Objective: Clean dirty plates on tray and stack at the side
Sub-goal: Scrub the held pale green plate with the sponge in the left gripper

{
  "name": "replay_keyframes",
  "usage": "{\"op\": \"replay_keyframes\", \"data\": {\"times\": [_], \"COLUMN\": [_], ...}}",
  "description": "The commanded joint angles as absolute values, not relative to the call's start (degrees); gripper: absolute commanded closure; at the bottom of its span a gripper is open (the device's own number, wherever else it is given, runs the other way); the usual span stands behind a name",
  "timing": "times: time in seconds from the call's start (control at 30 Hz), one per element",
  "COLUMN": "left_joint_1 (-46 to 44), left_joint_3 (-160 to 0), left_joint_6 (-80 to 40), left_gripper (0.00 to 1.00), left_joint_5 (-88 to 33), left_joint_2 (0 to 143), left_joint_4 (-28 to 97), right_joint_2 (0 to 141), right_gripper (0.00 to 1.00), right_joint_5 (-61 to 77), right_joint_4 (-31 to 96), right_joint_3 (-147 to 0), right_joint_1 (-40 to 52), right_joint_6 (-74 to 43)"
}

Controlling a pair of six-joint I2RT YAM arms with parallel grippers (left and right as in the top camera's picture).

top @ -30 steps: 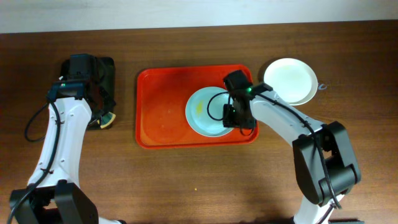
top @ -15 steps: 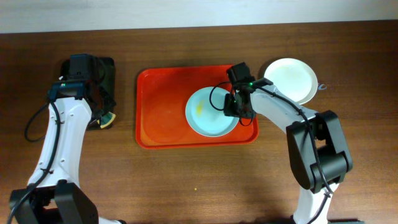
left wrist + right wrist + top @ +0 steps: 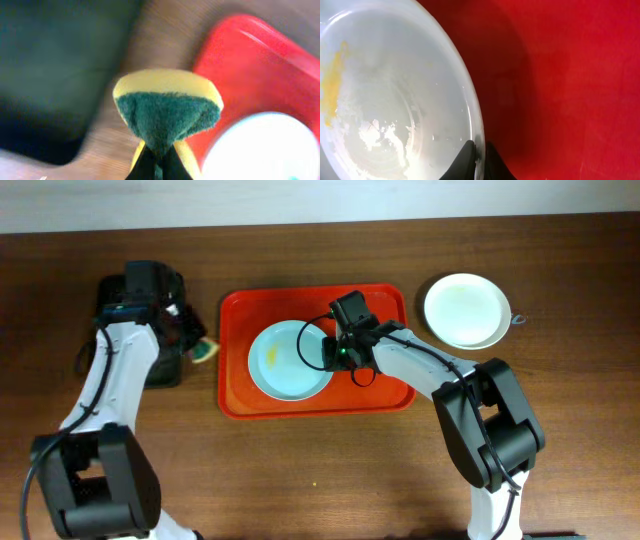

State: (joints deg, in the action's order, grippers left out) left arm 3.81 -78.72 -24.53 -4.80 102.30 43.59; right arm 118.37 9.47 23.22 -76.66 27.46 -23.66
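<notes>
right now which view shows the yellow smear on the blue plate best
Right wrist: the smear sits large on the plate's left side. Overhead shows only a small yellow fleck; left wrist shows just a blurred plate edge, no smear.

The left arm rises from its base at the near left, its white link running away from the base, and the wrist bends toward the right at the far end. The left gripper (image 3: 196,343) is closed, jaws pinching a green-and-yellow sponge (image 3: 167,112) at their tips. The right arm comes from the near right with its elbow bent and forearm stretched leftward. The right gripper (image 3: 330,353) sits low, jaws clamped on the rim of a pale blue-green plate (image 3: 285,365).
</notes>
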Motion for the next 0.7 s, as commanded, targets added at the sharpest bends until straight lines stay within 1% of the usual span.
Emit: {"op": "replay_keyframes", "data": {"times": [0.0, 0.1, 0.27, 0.37, 0.4, 0.43, 0.47, 0.53, 0.67], "left_joint_1": [-1.2, -7.6, -15.3, -16.6, -16.6, -16.6, -16.6, -16.5, -16.3], "left_joint_3": [-78.8, -78.8, -78.8, -78.8, -78.8, -78.8, -78.8, -78.8, -81.8], "left_joint_6": [-19.2, -20.3, -20.3, -20.3, -20.3, -20.3, -20.3, -20.3, -20.3], "left_gripper": [1.0, 1.0, 1.0, 1.0, 1.0, 1.0, 1.0, 1.0, 1.0], "left_joint_5": [-16.8, -12.7, -13.1, -13.0, -11.2, -8.6, -1.4, 9.2, 24.0], "left_joint_2": [103.1, 105.1, 113.3, 116.7, 117.6, 118.1, 118.7, 119.0, 118.6], "left_joint_4": [40.5, 39.0, 36.0, 33.8, 33.5, 33.5, 33.9, 35.9, 41.6], "right_joint_2": [119.5, 119.5, 119.5, 119.5, 119.5, 119.5, 119.5, 119.5, 119.5], "right_gripper": [0.91, 0.92, 0.94, 0.94, 0.94, 0.94, 0.94, 0.94, 0.94], "right_joint_5": [9.9, 10.1, 10.1, 10.1, 10.1, 10.1, 10.1, 10.1, 10.1], "right_joint_4": [23.5, 23.8, 24.7, 24.7, 24.7, 24.7, 24.7, 24.9, 25.5], "right_joint_3": [-76.1, -76.1, -76.1, -76.1, -76.1, -76.1, -76.1, -76.1, -76.1], "right_joint_1": [27.5, 27.5, 27.5, 27.5, 27.5, 27.5, 27.5, 27.5, 27.5], "right_joint_6": [-22.7, -20.8, -19.3, -19.3, -19.3, -19.3, -19.3, -19.3, -19.3]}}
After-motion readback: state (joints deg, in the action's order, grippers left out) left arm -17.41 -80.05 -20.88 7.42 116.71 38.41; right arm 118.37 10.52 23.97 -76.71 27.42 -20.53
